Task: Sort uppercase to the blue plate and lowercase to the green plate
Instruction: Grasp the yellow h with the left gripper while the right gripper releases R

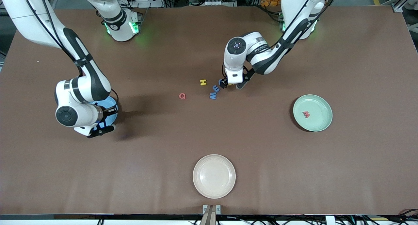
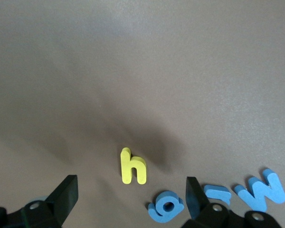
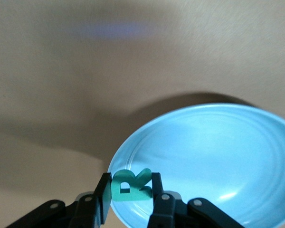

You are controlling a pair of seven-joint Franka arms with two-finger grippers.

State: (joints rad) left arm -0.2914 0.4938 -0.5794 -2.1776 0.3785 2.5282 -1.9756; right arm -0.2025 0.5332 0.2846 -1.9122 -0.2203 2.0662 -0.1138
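Right gripper (image 3: 128,197) has its jaws clamped on the green R (image 3: 131,185), over the rim of the blue plate (image 3: 213,156) at the right arm's end of the bench (image 1: 209,39). Left gripper (image 2: 128,199) is low over the yellow h (image 2: 132,166) at mid-bench, jaws wide apart and straddling it. Blue g (image 2: 166,207) and W (image 2: 262,189) lie just beside it; H (image 1: 203,82) at 11 o'clock of the W, Q (image 1: 182,95) at 9 o'clock. Red m (image 1: 306,114) sits in the green plate (image 1: 321,104).

m (image 1: 306,114) is seated in green plate (image 1: 321,120); H (image 1: 203,82), Q (image 1: 182,96) are laid mid-table, W (image 1: 213,95) nearer the camera than H.
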